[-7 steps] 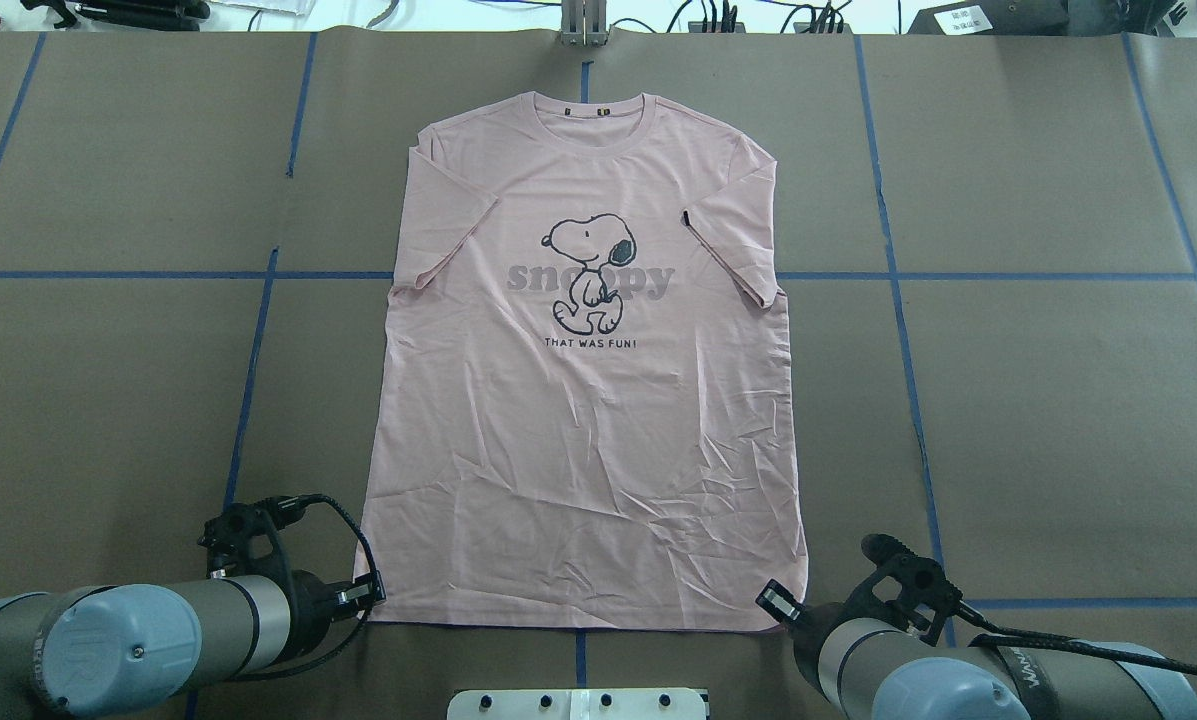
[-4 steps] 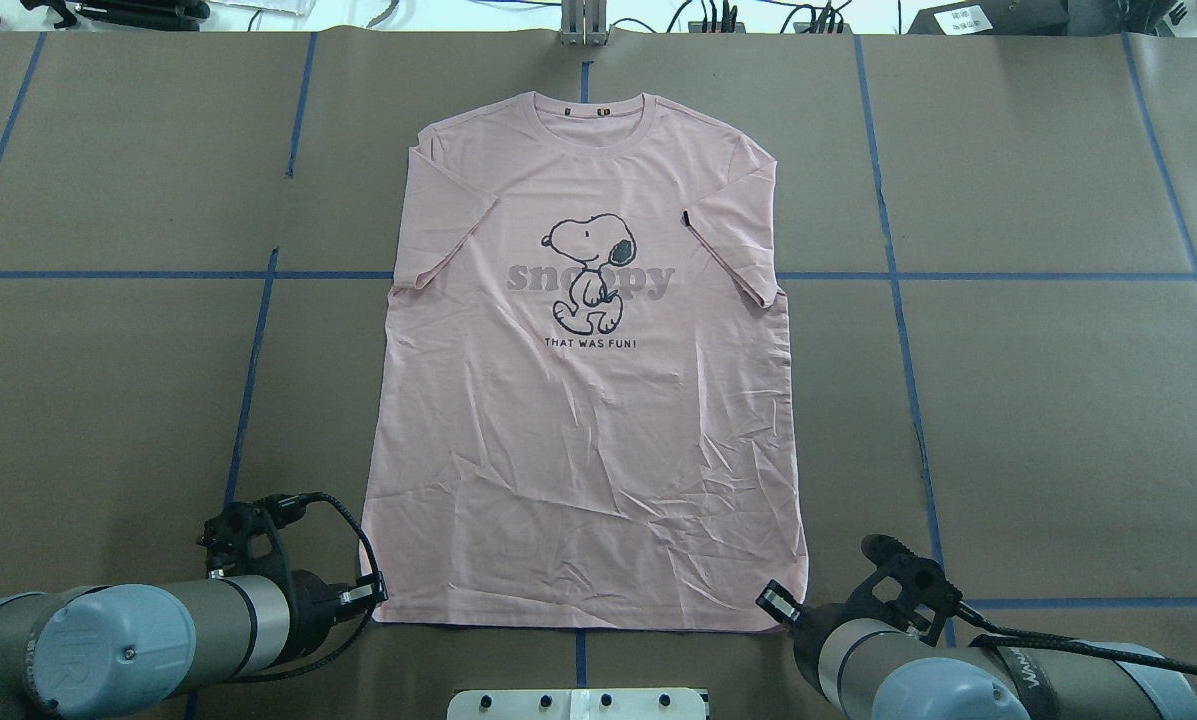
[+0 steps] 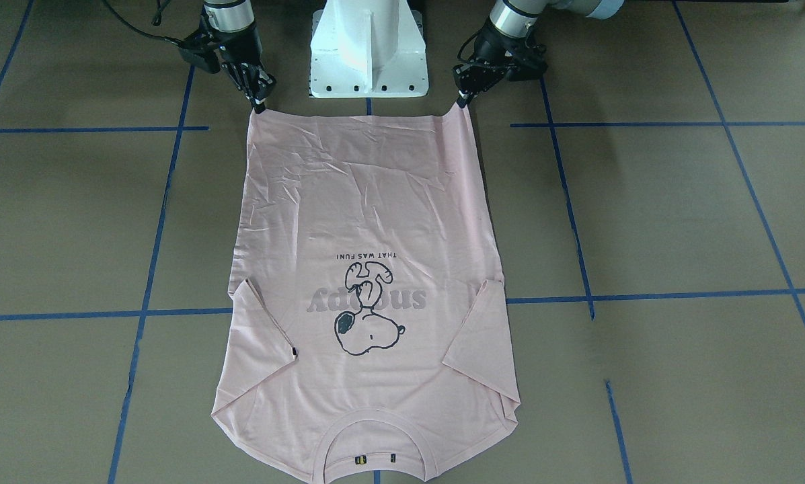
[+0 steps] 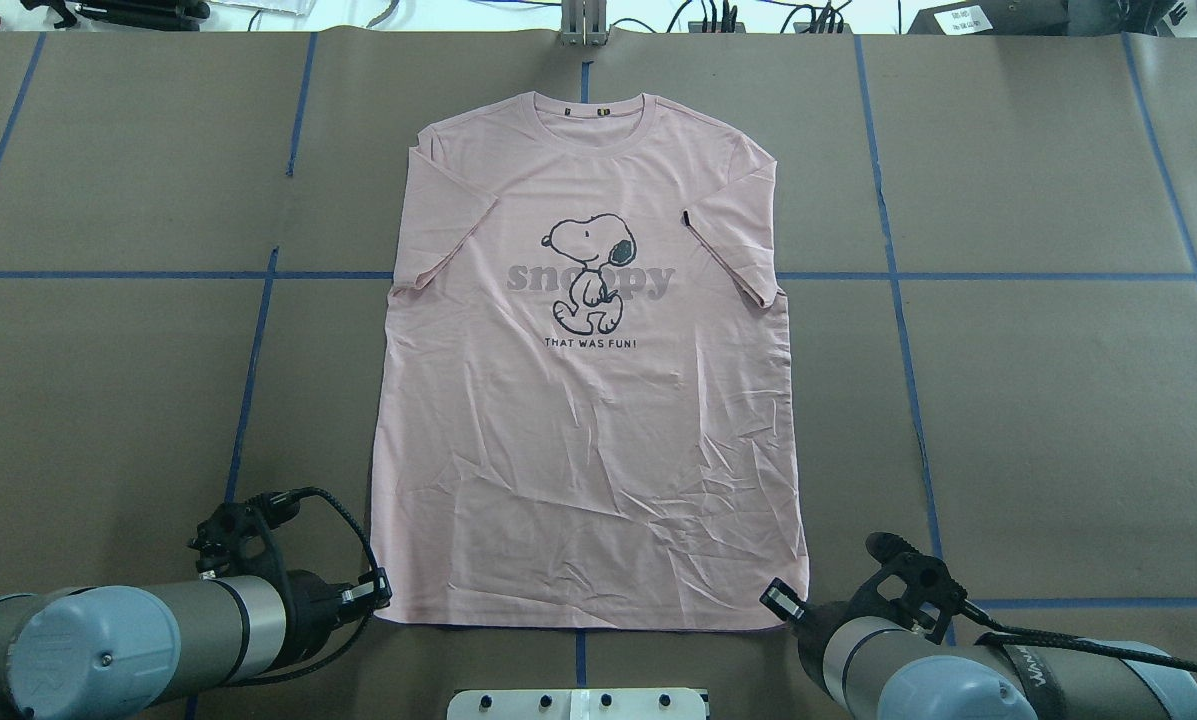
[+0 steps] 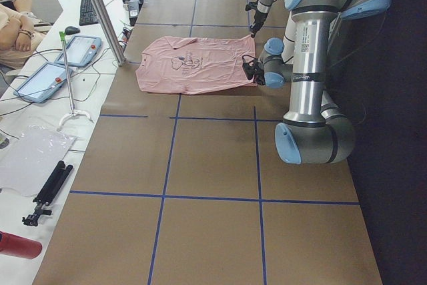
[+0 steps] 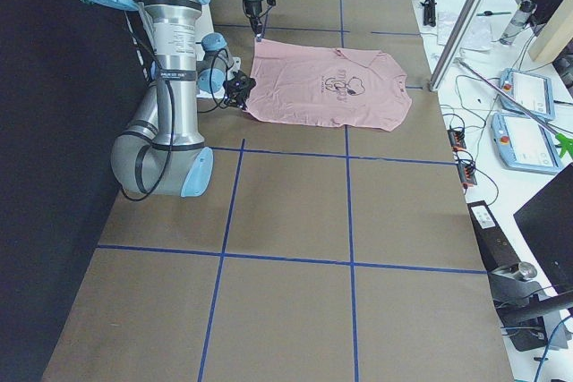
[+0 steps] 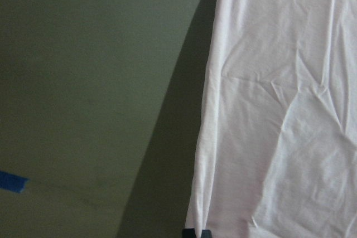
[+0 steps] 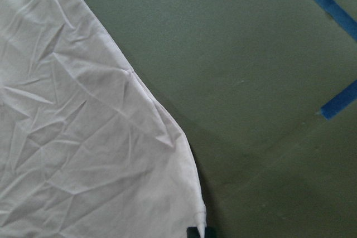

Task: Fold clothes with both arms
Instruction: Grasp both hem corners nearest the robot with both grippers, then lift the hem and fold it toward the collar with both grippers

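The pale pink T-shirt (image 4: 588, 440) lies flat and face up on the brown table, collar (image 4: 588, 105) at the far side and hem toward me. My left gripper (image 4: 386, 592) is shut on the hem's left corner, which the front view shows pulled up to the fingertips (image 3: 461, 101). At the other hem corner my right gripper (image 4: 773, 598) is shut on the cloth in the same way (image 3: 259, 104). Both wrist views show the shirt edge (image 7: 206, 137) (image 8: 167, 132) raised, casting a shadow on the table.
The white pedestal base (image 3: 368, 54) stands between the two arms, just behind the hem. Blue tape lines (image 4: 898, 330) grid the brown table cover. Tablets (image 5: 80, 48), tools and a person's arm (image 5: 17, 28) are beyond the far side.
The left gripper has edged right, drawing the hem's left corner inward and up. The right gripper and its corner have barely moved.
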